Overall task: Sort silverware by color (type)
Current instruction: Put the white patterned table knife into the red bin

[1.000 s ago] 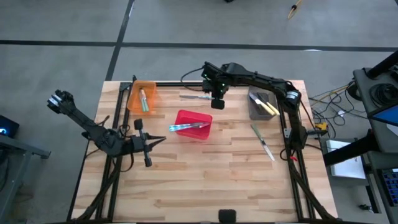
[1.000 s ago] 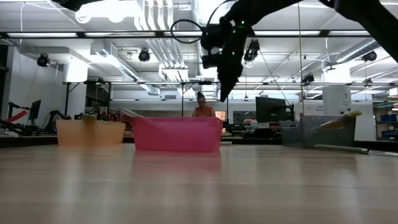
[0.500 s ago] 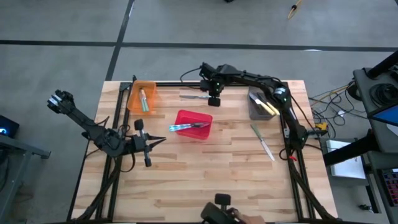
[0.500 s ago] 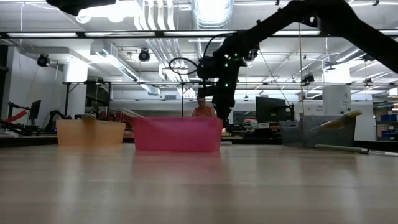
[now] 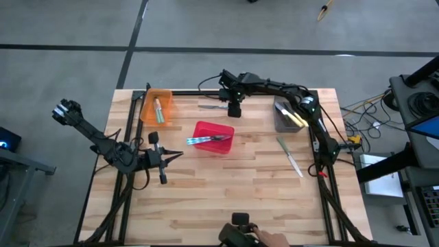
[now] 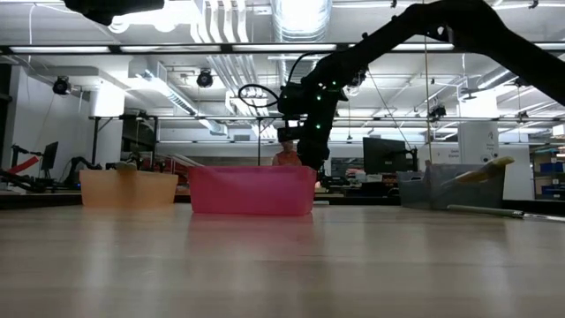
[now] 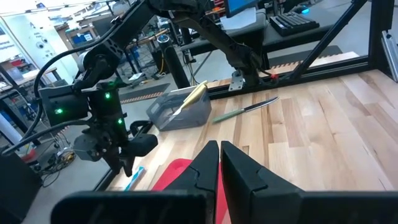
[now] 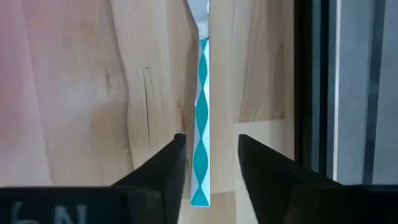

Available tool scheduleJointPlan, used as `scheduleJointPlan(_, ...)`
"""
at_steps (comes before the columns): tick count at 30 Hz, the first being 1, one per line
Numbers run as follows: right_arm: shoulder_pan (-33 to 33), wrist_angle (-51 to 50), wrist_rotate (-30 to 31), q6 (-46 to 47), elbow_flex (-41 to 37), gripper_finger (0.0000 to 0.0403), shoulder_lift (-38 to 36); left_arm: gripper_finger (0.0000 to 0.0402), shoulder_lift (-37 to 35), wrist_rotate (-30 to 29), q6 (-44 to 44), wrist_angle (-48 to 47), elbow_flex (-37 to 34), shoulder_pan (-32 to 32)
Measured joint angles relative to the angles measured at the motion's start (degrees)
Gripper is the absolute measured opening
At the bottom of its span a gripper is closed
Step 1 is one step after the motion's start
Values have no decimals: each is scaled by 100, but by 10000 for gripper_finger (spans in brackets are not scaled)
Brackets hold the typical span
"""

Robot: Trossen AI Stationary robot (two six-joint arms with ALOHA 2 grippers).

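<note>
A pale wooden slatted table (image 5: 226, 185) fills the high view's centre. At its upper middle the right gripper (image 5: 234, 110) stands with fingers parted, straddling but not gripping a slim light-blue-handled utensil (image 8: 202, 118) lying on the boards. The left gripper (image 5: 167, 160), at centre left, is clenched empty.

A teal-handled metal knife lies on the pale wooden plank table (image 5: 226, 192); translucent bins: orange (image 5: 157, 106), red (image 5: 212, 137), grey (image 5: 289, 115).
</note>
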Motion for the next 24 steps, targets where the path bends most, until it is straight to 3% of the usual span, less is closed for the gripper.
scheduleJointPlan(8,-6,151,-104,93,-29,192,0,0,0,1,-24,12,0,0)
scheduleJointPlan(24,-4,700,-105,383,-667,194,-7,0,0,3,-129,11,0,-1)
